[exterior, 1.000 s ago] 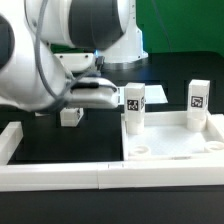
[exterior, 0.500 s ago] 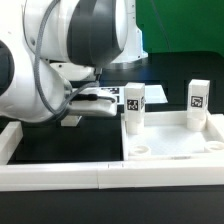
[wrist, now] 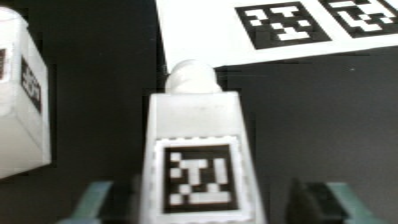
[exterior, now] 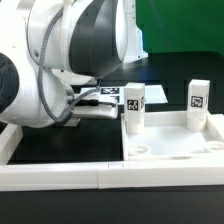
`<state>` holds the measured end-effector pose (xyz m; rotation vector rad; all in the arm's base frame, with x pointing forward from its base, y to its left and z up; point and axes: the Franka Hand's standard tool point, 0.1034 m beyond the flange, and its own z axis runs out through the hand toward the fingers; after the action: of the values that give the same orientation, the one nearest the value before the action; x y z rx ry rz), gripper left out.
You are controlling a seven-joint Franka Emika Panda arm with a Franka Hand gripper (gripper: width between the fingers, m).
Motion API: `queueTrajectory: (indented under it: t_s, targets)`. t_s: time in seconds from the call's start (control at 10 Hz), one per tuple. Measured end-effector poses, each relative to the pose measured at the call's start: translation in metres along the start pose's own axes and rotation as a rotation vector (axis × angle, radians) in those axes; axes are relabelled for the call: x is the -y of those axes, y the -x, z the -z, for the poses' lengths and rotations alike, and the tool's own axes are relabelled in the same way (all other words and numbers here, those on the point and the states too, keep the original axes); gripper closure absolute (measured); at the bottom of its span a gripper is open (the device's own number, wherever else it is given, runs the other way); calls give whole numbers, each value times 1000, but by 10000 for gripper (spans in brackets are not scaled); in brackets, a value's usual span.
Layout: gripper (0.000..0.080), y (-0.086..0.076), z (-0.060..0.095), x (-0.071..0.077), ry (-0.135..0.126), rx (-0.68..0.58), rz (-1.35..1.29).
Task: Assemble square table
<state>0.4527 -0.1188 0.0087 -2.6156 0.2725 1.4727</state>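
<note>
One leg [wrist: 196, 150] between parted jaws

marker board [wrist: 285, 30]: flat, tags up | low white wall [exterior: 60, 178]: along table edge | black table [exterior: 70, 142]

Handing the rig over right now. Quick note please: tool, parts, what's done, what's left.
The tool is open, with its fingers either side of a loose leg lying on the table. It is not gripping yet.
Parts: the slab is at the exterior view's right. A white piece beside the loose leg is probably the fourth leg.
Done: two legs stand upright at the slab's far corners.
Left: grasp this leg, then fit it and the last one into the two empty near sockets.
</note>
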Motion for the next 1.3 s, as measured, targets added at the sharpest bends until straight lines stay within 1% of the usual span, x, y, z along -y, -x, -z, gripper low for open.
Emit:
queueTrajectory:
  t_s: [0.1,0.2,0.3,0.4,0.5,0.6,0.7,0.8,0.9,1.0,1.1,1.2,1.3]
  targets:
    - [516,0,0,0,0,0,0]
    - [516,1,2,1,0,2,3]
    - [516,6,14,4,2,-6,14]
    - [516,17,34,10,5,-39,30]
    - [516,35,58,17,4,-48,59]
    - [516,38,84,24,16,-124,91]
    - [516,32,95,27,31,-259,103]
    - [515,37,85,25,25,-279,100]
    - [515,31,88,23,29,-354,98]
    - [515,34,96,29,25,-408,84]
    - [515,39,114,49,8,-463,106]
    - [515,29,147,69,-60,-650,181]
    - [515,34,154,77,-80,-723,184]
